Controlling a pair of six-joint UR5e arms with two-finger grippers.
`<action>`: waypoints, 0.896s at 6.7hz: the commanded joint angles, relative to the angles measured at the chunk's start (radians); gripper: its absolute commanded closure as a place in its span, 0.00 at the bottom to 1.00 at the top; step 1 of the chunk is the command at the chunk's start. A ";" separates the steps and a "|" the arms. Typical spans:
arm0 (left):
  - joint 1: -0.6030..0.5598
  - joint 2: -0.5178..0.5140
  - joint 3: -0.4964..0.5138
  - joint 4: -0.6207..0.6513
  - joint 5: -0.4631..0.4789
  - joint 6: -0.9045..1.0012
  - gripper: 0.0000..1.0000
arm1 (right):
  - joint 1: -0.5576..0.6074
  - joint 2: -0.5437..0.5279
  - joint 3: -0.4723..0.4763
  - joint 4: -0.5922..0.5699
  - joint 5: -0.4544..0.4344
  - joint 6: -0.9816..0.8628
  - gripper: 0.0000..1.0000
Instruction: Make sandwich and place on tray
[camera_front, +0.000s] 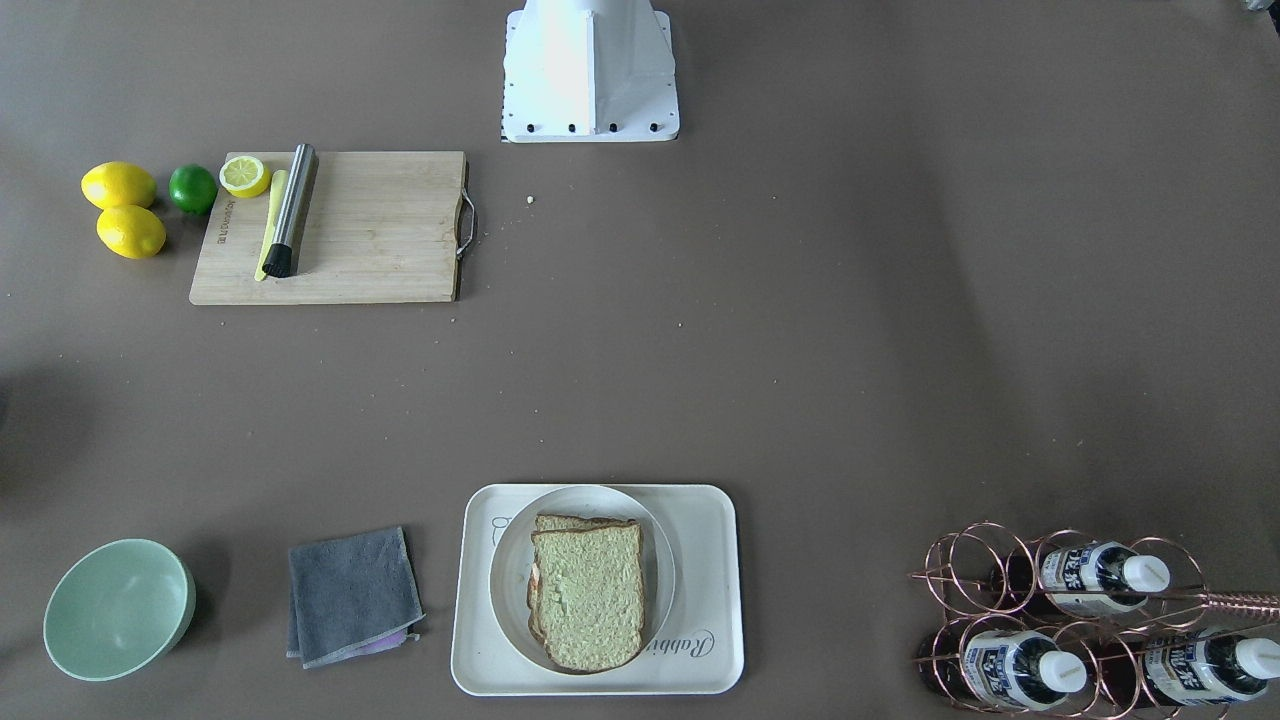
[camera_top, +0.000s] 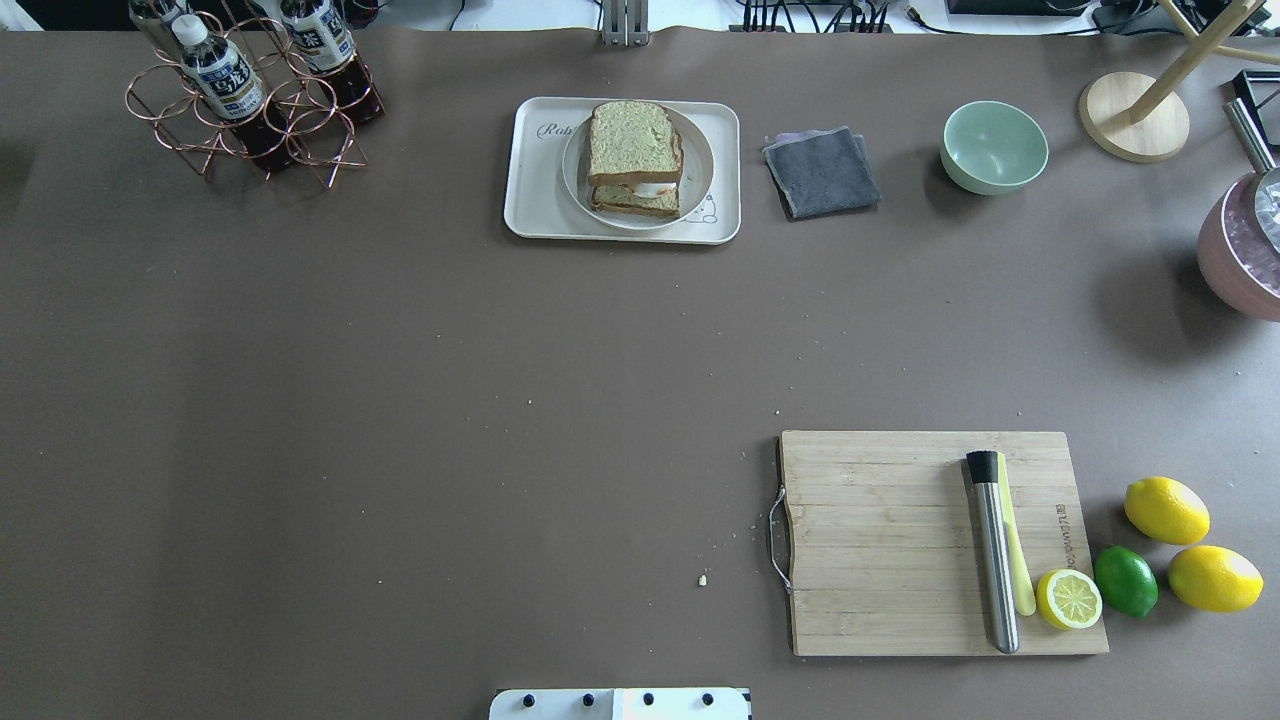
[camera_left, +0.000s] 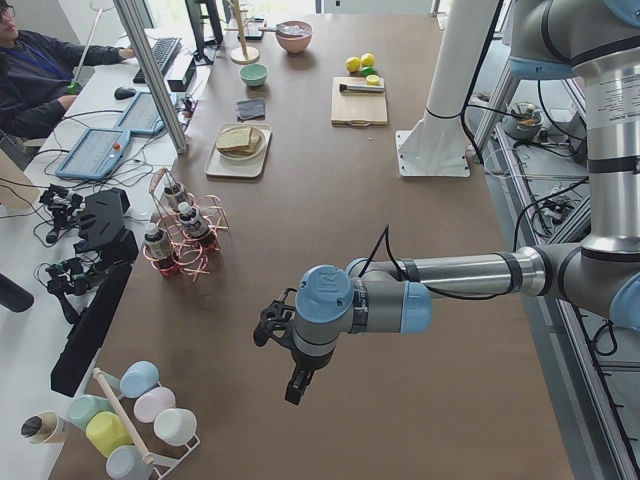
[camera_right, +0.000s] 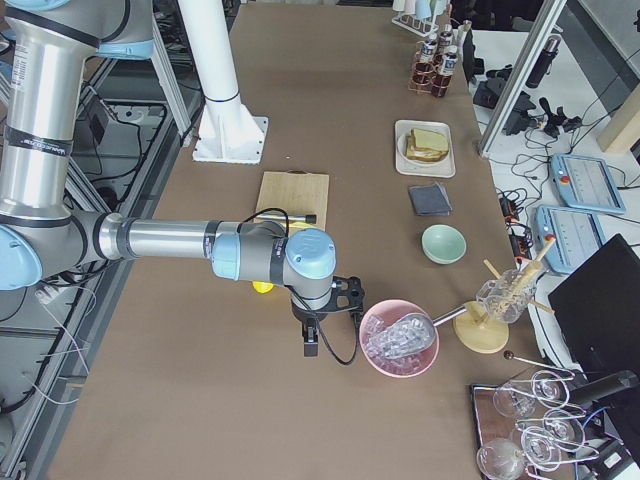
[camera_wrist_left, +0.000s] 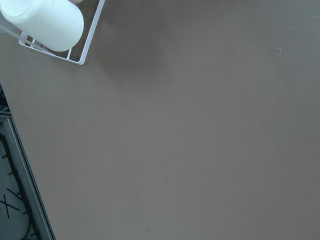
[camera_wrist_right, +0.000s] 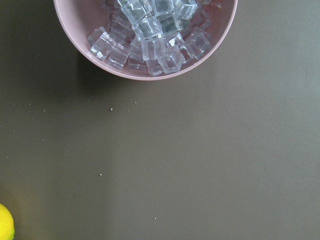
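Observation:
The sandwich (camera_front: 588, 592) is stacked: two pale bread slices with dark crusts and a white egg between them (camera_top: 634, 158). It lies on a round white plate (camera_front: 512, 585) that stands on the cream tray (camera_front: 700, 640), also seen from overhead (camera_top: 530, 205). The tray is at the table's far edge from the robot. My left gripper (camera_left: 298, 383) hangs above the table's left end, far from the tray. My right gripper (camera_right: 310, 345) hangs next to a pink bowl at the right end. Both show only in the side views, so I cannot tell if they are open or shut.
A wooden cutting board (camera_top: 880, 560) holds a steel muddler (camera_top: 992, 550) and half a lemon; lemons and a lime (camera_top: 1125, 580) lie beside it. A grey cloth (camera_top: 822, 172), green bowl (camera_top: 994, 146), pink bowl of ice cubes (camera_wrist_right: 150, 35) and copper bottle rack (camera_top: 250, 95) stand along the edges.

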 joint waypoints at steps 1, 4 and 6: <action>0.000 0.004 0.001 -0.001 -0.005 -0.034 0.03 | 0.000 0.006 0.005 0.000 0.037 0.070 0.00; 0.000 0.011 0.005 -0.002 -0.005 -0.031 0.03 | 0.000 -0.002 0.000 0.001 0.030 0.060 0.00; 0.000 0.011 0.005 -0.002 -0.005 -0.031 0.03 | 0.000 -0.005 0.000 0.001 0.031 0.058 0.00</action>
